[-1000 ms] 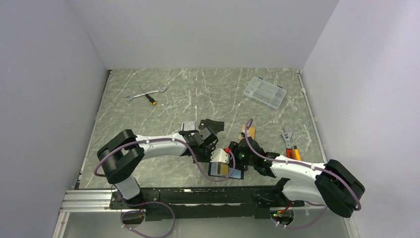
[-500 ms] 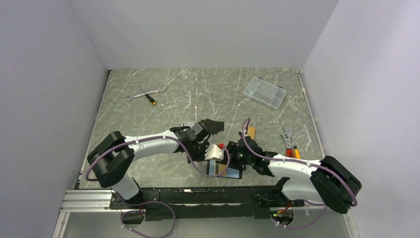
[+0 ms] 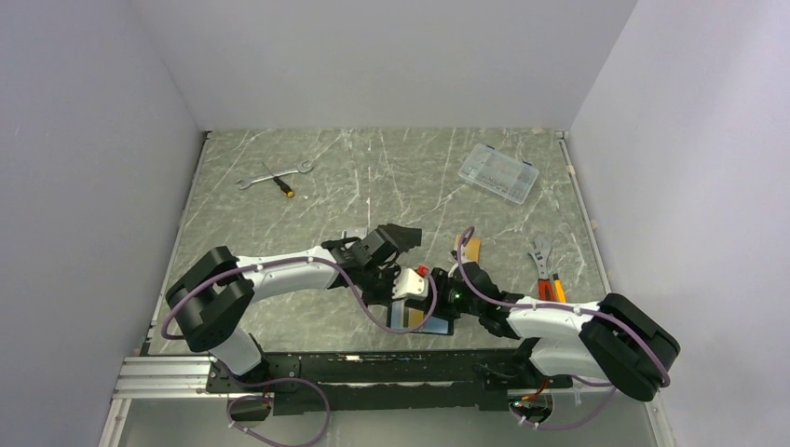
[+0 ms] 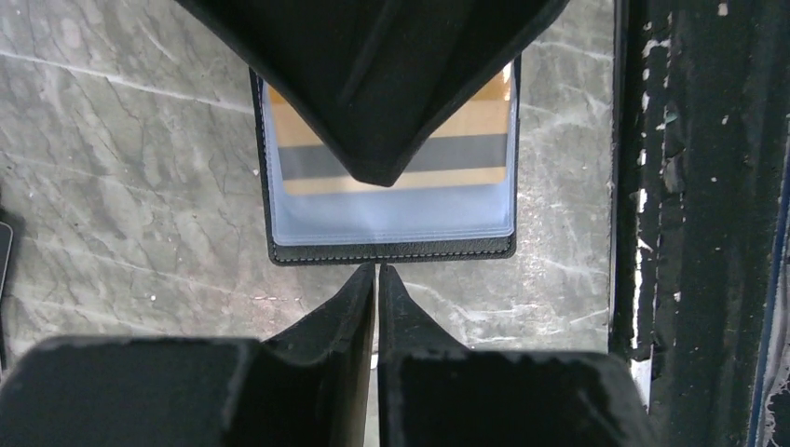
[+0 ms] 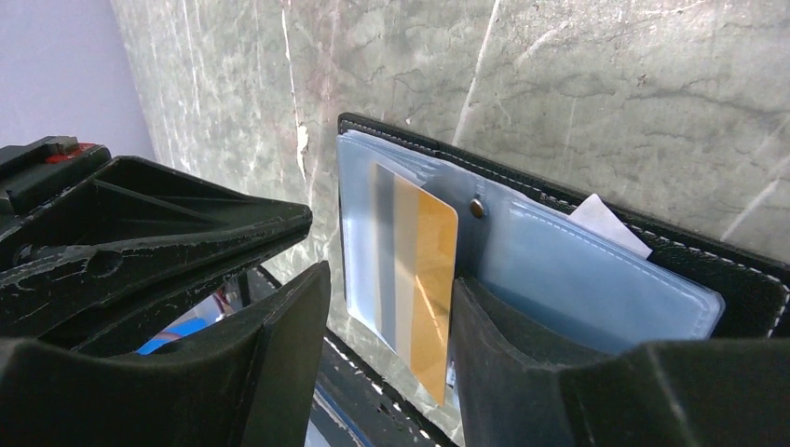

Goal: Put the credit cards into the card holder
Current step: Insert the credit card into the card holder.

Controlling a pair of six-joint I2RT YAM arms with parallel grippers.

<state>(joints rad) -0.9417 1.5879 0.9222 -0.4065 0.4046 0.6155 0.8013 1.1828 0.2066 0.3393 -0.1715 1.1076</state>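
Observation:
The card holder (image 3: 430,322) (image 4: 391,250) (image 5: 606,279) lies open on the table, pale blue pockets up. One orange credit card (image 4: 480,119) (image 5: 419,270) with a dark stripe sits partly in its left pocket, one long side sticking out toward the holder's middle. My right gripper (image 3: 438,303) (image 5: 391,335) is open and straddles that protruding side; the right finger (image 5: 503,354) is against the card's edge, the left finger stands apart. My left gripper (image 3: 396,303) (image 4: 376,272) is shut on nothing, tips at the holder's edge. Another orange card (image 3: 471,250) lies behind the right gripper.
A flat black piece (image 3: 397,235) lies behind the left gripper. Orange-handled pliers (image 3: 546,270) lie to the right, a clear plastic box (image 3: 498,172) at the back right, a wrench and screwdriver (image 3: 273,177) at the back left. The black rail (image 4: 699,223) runs just beside the holder.
The left arm has moved a little and its shut gripper has settled at the holder's left edge. The right gripper has shifted slightly over the holder.

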